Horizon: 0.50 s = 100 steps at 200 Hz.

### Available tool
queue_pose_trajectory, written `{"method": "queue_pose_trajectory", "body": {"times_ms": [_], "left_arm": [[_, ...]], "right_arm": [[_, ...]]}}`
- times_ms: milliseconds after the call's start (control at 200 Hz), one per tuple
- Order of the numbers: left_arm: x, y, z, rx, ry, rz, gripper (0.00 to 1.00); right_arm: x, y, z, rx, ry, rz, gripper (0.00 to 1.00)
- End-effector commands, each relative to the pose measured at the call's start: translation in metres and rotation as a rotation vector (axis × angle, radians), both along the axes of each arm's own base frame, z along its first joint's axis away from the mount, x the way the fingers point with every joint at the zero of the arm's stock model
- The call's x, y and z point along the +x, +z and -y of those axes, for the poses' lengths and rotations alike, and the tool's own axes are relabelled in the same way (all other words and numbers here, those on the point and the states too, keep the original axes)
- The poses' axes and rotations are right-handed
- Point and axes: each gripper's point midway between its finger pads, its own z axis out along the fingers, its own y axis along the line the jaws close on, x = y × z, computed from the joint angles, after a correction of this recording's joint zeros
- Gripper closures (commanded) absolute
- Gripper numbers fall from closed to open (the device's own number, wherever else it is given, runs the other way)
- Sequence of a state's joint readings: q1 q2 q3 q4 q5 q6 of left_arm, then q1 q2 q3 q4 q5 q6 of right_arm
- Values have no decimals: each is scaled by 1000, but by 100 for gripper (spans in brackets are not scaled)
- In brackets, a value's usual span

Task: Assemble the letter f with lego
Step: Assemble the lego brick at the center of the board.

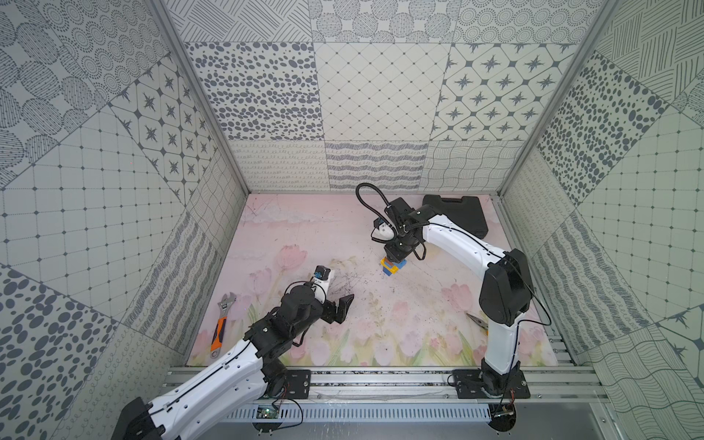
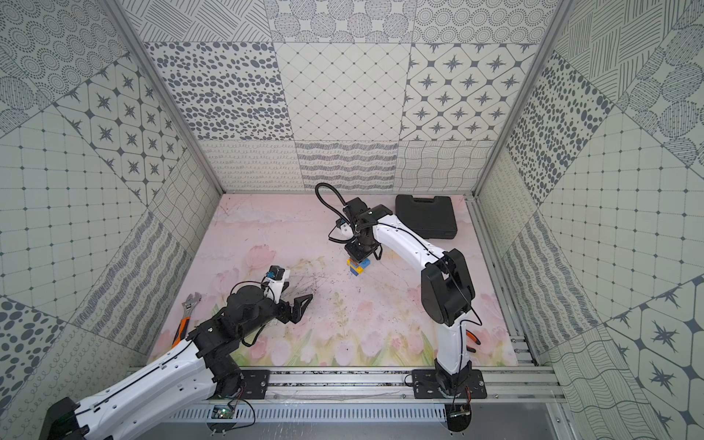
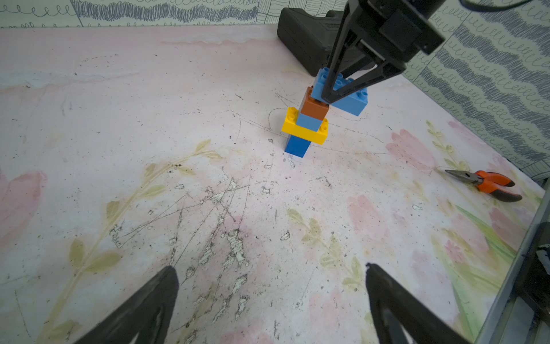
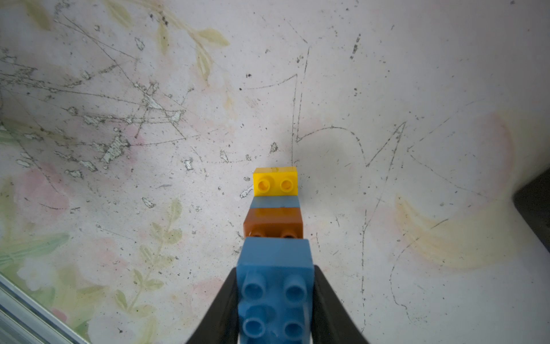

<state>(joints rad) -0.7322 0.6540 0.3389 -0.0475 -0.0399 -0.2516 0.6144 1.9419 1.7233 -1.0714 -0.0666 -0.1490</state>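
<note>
A short lego column (image 3: 305, 131) stands mid-table, seen in both top views (image 1: 392, 267) (image 2: 360, 266). From the table up it has a dark blue square brick (image 3: 297, 146), a long yellow brick (image 3: 303, 132), a light blue square brick (image 3: 309, 121) and a brown square brick (image 3: 314, 107). My right gripper (image 4: 275, 297) is shut on the long blue brick (image 3: 352, 102), one end of which lies over the brown brick while the rest juts sideways. Whether it is seated, I cannot tell. My left gripper (image 3: 269, 268) is open and holds nothing, raised over the table well short of the column (image 1: 341, 304).
A black case (image 1: 457, 215) lies at the back right, behind the right arm. An orange-handled wrench (image 1: 221, 324) lies near the left wall. Orange-handled pliers (image 3: 488, 184) lie near the right wall, by the right arm's base.
</note>
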Motion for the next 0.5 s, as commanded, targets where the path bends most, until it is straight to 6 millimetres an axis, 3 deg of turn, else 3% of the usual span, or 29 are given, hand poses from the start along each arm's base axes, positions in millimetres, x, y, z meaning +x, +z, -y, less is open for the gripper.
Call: {"method": "queue_pose_trajectory", "body": {"times_ms": [0, 495], "left_arm": [[4, 10, 4, -25, -9, 47, 1], [4, 10, 3, -26, -5, 47, 1]], "right_arm": [[2, 12, 1, 17, 13, 41, 62], [6, 13, -1, 23, 19, 48, 63]]}}
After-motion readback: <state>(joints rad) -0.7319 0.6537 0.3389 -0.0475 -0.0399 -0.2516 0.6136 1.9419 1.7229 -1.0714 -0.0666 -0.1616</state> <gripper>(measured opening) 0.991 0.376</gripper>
